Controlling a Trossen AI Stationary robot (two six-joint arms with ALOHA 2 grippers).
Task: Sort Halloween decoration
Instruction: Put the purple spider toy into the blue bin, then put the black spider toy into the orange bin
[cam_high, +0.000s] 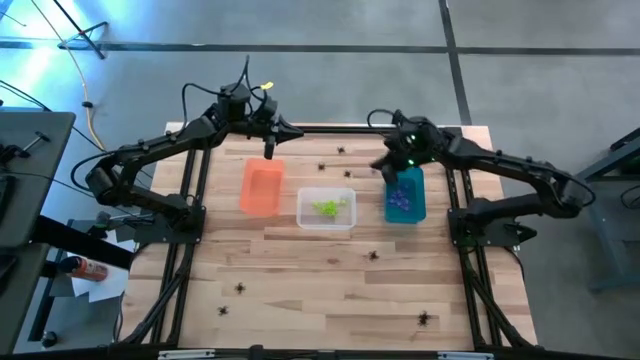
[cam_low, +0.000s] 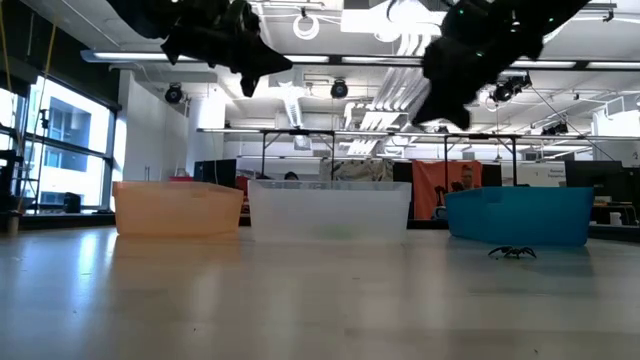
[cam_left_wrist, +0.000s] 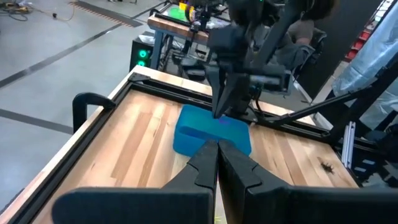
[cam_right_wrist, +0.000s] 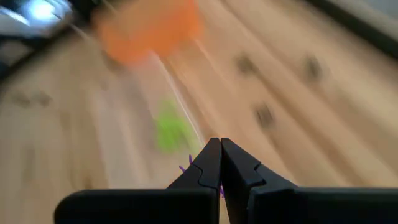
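An orange bin (cam_high: 262, 187), a clear bin (cam_high: 326, 208) holding lime green trinkets (cam_high: 328, 207), and a teal bin (cam_high: 405, 195) holding purple ones (cam_high: 401, 201) stand in a row mid-table. Black spidery trinkets (cam_high: 374, 255) lie scattered on the wood. My left gripper (cam_high: 268, 150) (cam_left_wrist: 217, 144) hangs shut above the orange bin's far end, and I see nothing between its fingers. My right gripper (cam_high: 385, 165) (cam_right_wrist: 216, 144) hovers at the teal bin's far left corner, shut on a purple trinket (cam_right_wrist: 185, 168). My right gripper pinches a tiny purple trinket between its two shut fingers. Thin purple legs (cam_right_wrist: 185, 168) stick out beside the fingers; the fingers hide the body. They slant downward, and the trinket is lifted clear of the table and bins.
More black trinkets lie behind the bins (cam_high: 343, 150) (cam_high: 322, 167) and near the front edge (cam_high: 240, 288) (cam_high: 427, 319); one shows in front of the teal bin (cam_low: 512, 252). A black frame (cam_high: 300, 130) rims the table. Open wood lies in front of the bins.
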